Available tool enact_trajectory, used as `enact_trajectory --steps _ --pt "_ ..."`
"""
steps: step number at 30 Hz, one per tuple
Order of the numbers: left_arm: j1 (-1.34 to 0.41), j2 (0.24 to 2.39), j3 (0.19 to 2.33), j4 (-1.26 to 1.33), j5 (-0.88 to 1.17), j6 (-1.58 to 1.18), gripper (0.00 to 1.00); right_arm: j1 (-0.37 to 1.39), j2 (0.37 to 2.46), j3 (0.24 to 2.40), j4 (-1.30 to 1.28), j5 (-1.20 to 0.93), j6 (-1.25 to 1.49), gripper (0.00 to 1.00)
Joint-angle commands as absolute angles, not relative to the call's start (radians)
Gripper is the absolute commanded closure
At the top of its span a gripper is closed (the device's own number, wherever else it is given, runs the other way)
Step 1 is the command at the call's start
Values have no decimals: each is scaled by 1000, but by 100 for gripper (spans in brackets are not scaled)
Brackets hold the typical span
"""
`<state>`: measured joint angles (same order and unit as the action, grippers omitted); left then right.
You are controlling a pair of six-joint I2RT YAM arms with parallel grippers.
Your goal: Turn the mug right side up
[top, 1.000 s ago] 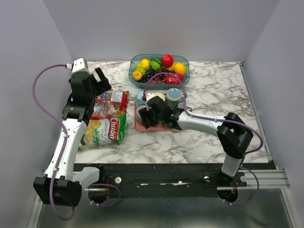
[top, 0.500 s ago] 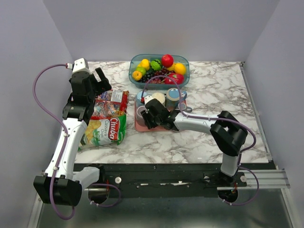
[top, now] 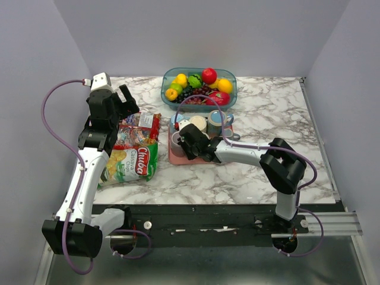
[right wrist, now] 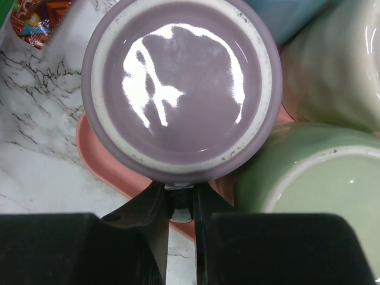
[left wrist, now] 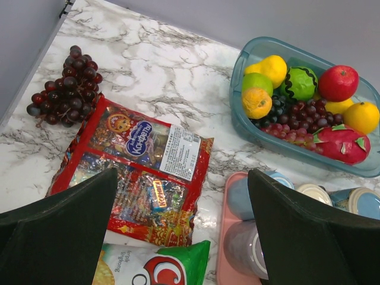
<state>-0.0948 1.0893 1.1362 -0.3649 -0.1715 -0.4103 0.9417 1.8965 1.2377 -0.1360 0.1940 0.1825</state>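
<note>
A purple mug (top: 177,140) sits at the left end of the pink tray (top: 173,158). In the right wrist view its glazed base (right wrist: 178,89) faces the camera. My right gripper (top: 186,142) is shut on the mug's handle, which is pinched between the fingers (right wrist: 181,202) just below the base. In the left wrist view the purple mug (left wrist: 240,249) looks tipped, with its base ring turned to the right. My left gripper (top: 124,98) is open and empty, above the snack bags (left wrist: 184,234).
The tray also holds a blue mug (left wrist: 240,196), a cream mug (right wrist: 338,65) and a green mug (right wrist: 309,178), pressed close to the purple one. A teal fruit bowl (top: 199,88) stands behind. Candy bag (left wrist: 139,172), chips bag (top: 133,160) and grapes (left wrist: 65,86) lie left.
My right gripper has moved a little left and farther onto the tray, closing up to the purple mug. The left arm has not moved.
</note>
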Motion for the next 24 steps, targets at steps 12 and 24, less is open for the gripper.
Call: enact_trajectory --steps 12,24 --pt "-91 1051 1164 -400 -127 -405 1 946 1652 1218 -161 65 219 99" --pt "-91 812 1126 -237 316 -385 1 942 1394 1344 -152 35 278 99"
